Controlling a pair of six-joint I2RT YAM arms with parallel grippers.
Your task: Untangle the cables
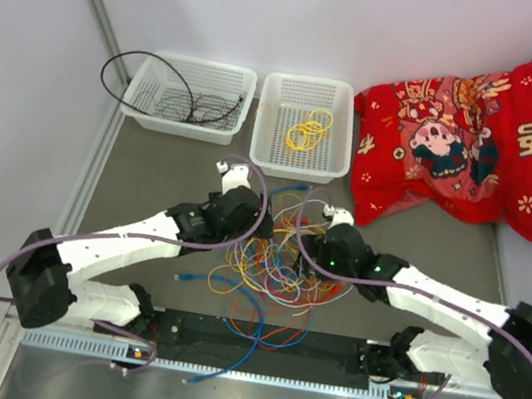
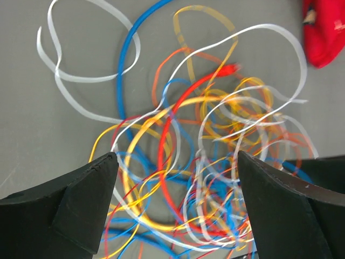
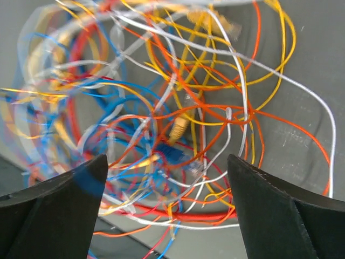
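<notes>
A tangle of thin cables (image 1: pixel 271 261) in yellow, orange, blue, white and red lies mid-table between my two arms. My left gripper (image 2: pixel 175 162) hangs open above its left side, and loops of yellow, red and white run between the fingers without being pinched. Over the tangle's right side my right gripper (image 3: pixel 167 164) is open too. Below it lie a yellow plug (image 3: pixel 178 128), a blue plug (image 3: pixel 172 154) and a thick red cable (image 3: pixel 188 211). A black cable (image 1: pixel 153 80) sits in the left basket (image 1: pixel 178 128), a yellow one (image 1: pixel 309 128) in the right basket (image 1: pixel 296 172).
A red patterned cushion (image 1: pixel 479 132) lies at the back right, and its corner (image 2: pixel 323 32) shows in the left wrist view. One blue cable (image 1: pixel 238 342) trails from the tangle over the black rail at the near edge. The black cable loops out over the left basket's left side.
</notes>
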